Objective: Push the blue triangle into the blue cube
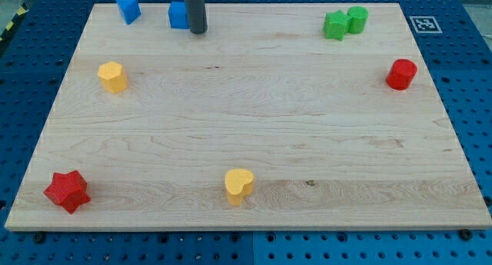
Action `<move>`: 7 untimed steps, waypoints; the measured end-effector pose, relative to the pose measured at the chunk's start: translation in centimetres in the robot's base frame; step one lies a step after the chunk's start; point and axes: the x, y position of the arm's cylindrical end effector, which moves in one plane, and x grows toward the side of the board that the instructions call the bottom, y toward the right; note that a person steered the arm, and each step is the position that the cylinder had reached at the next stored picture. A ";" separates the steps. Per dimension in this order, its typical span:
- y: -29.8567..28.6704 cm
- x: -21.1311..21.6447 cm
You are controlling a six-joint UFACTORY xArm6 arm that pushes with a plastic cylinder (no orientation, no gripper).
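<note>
The blue triangle (128, 10) sits near the view's top left of the wooden board (246, 142). The blue cube (177, 14) sits a short way to its right, with a gap between them. My tip (197, 31) rests on the board right beside the cube's right side, partly covering it. The rod rises out of the view's top.
A yellow hexagonal block (112, 77) lies at the left, a red star (67, 191) at the bottom left, a yellow heart (238, 186) at the bottom middle. A green star (335, 24) touches a green cylinder (357, 19) at the top right. A red cylinder (400, 74) is at the right edge.
</note>
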 end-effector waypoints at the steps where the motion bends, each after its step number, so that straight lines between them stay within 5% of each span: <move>1: -3.2 0.7; 3: -15.7 -0.9; 4: -16.9 -6.2; 7: -13.9 -7.0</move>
